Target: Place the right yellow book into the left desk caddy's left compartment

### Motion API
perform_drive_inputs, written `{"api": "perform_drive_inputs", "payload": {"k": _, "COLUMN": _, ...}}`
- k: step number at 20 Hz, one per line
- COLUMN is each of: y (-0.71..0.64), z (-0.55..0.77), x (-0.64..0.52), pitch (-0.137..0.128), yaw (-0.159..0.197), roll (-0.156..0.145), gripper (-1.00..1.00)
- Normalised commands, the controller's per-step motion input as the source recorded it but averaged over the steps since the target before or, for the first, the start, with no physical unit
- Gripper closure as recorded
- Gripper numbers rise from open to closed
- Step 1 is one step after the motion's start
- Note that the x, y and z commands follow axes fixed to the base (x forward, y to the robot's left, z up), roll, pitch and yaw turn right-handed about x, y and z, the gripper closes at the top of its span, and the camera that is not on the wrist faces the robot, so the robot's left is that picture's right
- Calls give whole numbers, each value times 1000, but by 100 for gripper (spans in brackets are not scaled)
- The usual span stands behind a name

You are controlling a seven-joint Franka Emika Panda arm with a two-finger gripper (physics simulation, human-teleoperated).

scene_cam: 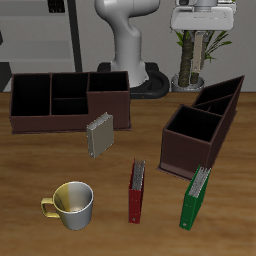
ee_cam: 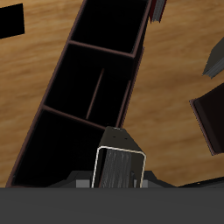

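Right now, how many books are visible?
4: a tan book standing before the wide organiser, red book and green book near the front edge, the right yellow book in the gripper.

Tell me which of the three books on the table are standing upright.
The tan-grey speckled book, standing in front of the wide low brown organiser. The red-spined book and the green book both stand upright too, nearer the table's front edge.

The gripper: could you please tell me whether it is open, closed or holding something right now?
Gripper: closed, holding the right yellow book, which shows close up in the wrist view.
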Motion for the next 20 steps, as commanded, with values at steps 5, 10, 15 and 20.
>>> {"api": "perform_drive_inputs", "payload": {"k": 5, "y": 321, "z": 23, "x": 83, "pitch": 0, "yaw": 7, "roll": 70, "gripper": 100}}
{"api": "perform_drive_inputs", "payload": {"k": 10, "y": 306, "z": -46, "x": 163, "pitch": 16, "yaw": 5, "roll": 31, "gripper": 100}}
{"api": "perform_drive_inputs", "payload": {"k": 15, "y": 218, "z": -71, "x": 32, "pitch": 22, "yaw": -10, "roll": 51, "gripper": 100}}
{"api": "perform_drive_inputs", "payload": {"k": 20, "y": 89, "z": -112, "x": 0, "pitch": 13, "yaw": -4, "roll": 26, "gripper": 100}}
